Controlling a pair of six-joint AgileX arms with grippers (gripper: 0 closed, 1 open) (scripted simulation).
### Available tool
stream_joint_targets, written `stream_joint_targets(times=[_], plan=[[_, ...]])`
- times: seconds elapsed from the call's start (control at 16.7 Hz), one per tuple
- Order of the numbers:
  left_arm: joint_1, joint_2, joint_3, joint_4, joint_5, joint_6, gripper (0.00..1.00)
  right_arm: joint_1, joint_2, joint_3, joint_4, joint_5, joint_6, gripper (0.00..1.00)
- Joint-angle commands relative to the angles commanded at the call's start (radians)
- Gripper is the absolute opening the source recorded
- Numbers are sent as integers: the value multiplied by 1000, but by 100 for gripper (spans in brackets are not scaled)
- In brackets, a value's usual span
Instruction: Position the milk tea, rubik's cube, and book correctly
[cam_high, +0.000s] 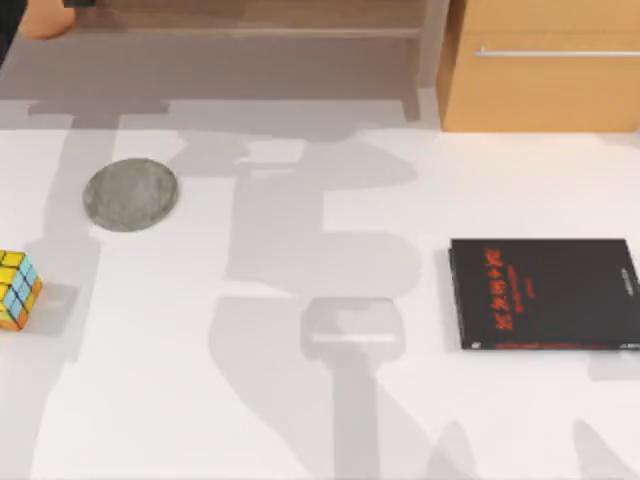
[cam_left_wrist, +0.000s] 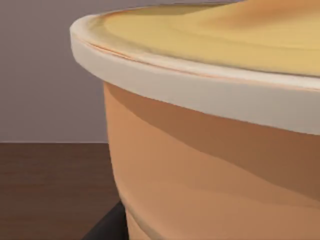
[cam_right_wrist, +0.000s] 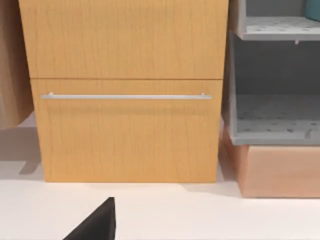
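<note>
Top view, L to R: the rubik's cube (cam_high: 18, 289) sits at the far left edge of the white table (cam_high: 300, 430), partly cut by the frame, yellow/light-blue/orange stickers up. Behind it and a bit to the right lies a flat grey round disc (cam_high: 130, 194), apart from the cube. Mid-table carries just arm shadows. On the right side lies a thin black book (cam_high: 545, 294) w/ red lettering, flat, its right end running off the frame. Behind it, at the table's back right, stands a wooden drawer cabinet (cam_high: 540, 75) w/ a silver bar handle (cam_high: 555, 52).

Left wrist view: the milk tea (cam_left_wrist: 210, 165) is very close to the cam, orange-tan wall, pale rim, creamy yellow top. A dark bit of the left gripper (cam_left_wrist: 107, 227) shows at the cup's base; can't tell if the fingers are apart or clamped on the cup. Brown wood surface behind.

Right wrist view: faces the same cabinet (cam_right_wrist: 125, 90) front-on, w/ a grey open shelf unit (cam_right_wrist: 275, 90) just beside it on a tan block. A dark tip of the right gripper (cam_right_wrist: 97, 222) shows over the table; finger state can't be told.
</note>
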Motion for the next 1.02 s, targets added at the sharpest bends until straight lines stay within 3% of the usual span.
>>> stream_joint_targets(times=[0.24,0.66,1.02], plan=[[2,-130,-164,35,2,1,0,0,0,0,0,0,0,100],[-9,-153,-186,52,4,7,0,0,0,0,0,0,0,100],[-125,-136,-258,278,1,61,0,0,0,0,0,0,0,100]])
